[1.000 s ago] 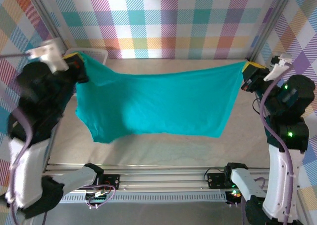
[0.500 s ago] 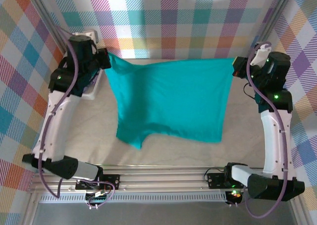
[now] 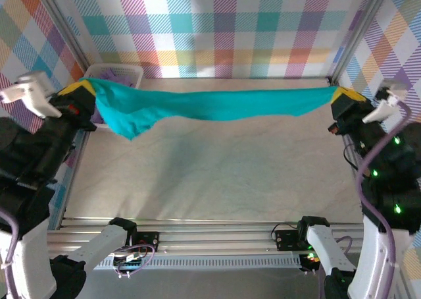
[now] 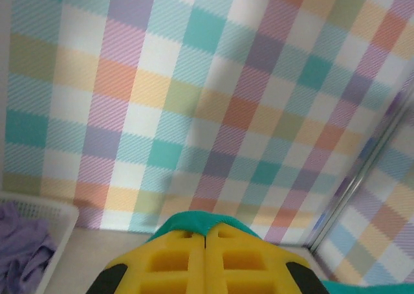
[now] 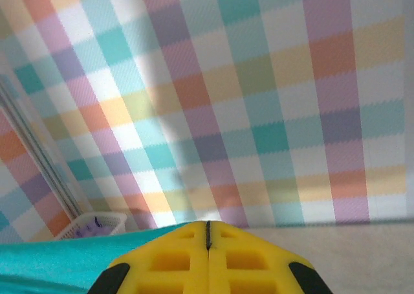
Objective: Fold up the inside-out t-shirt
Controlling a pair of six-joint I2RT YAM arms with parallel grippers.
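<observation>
The teal-green t-shirt [image 3: 210, 105] hangs in the air, stretched into a narrow band across the back of the table between my two grippers. My left gripper [image 3: 85, 91] is shut on its left end, where a loose flap droops down. My right gripper [image 3: 342, 96] is shut on its right end. In the left wrist view teal cloth [image 4: 204, 221] bulges out from between the closed yellow fingers [image 4: 174, 261]. In the right wrist view the shirt [image 5: 58, 265] runs off to the left of the closed yellow fingers [image 5: 239, 261]. No print or yellow patch shows.
A white basket [image 3: 115, 72] with a lavender-purple garment [image 4: 22, 252] stands at the back left, just behind the shirt's left end. The beige table [image 3: 217, 167] lies beneath the shirt. Checked walls and metal frame posts [image 3: 358, 29] close in the sides.
Both arms swung outward and lifted, pulling the shirt from a broad hanging sheet into a taut narrow band high across the back. The basket now shows more fully.
</observation>
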